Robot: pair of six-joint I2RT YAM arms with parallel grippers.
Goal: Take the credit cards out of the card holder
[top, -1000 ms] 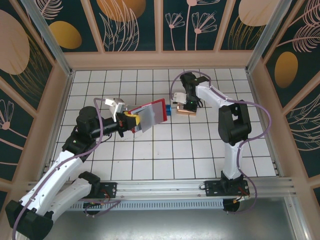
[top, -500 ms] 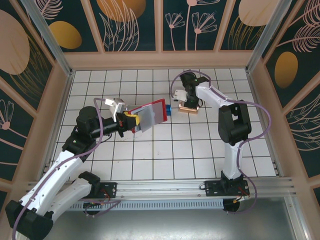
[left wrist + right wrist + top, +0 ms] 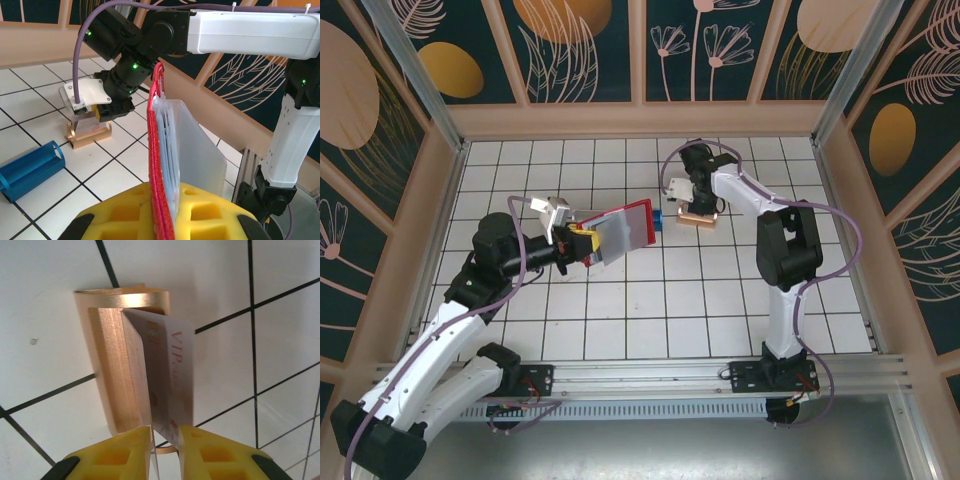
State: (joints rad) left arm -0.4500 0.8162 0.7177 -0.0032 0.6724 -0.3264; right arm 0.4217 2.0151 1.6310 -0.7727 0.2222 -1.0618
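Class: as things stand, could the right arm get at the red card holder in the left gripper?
Probably yes: the left gripper holds the card holder up, its free edge toward the right gripper, with just the low blue block between. But a pale card sits between that gripper's fingers.

The holder (image 3: 625, 225) hangs at the left above the floor (image 3: 650, 300), the case (image 3: 661, 219) lies just right of it, and farther right (beside the case) sits the stand (image 3: 697, 218) with a card (image 3: 170, 370) in it.
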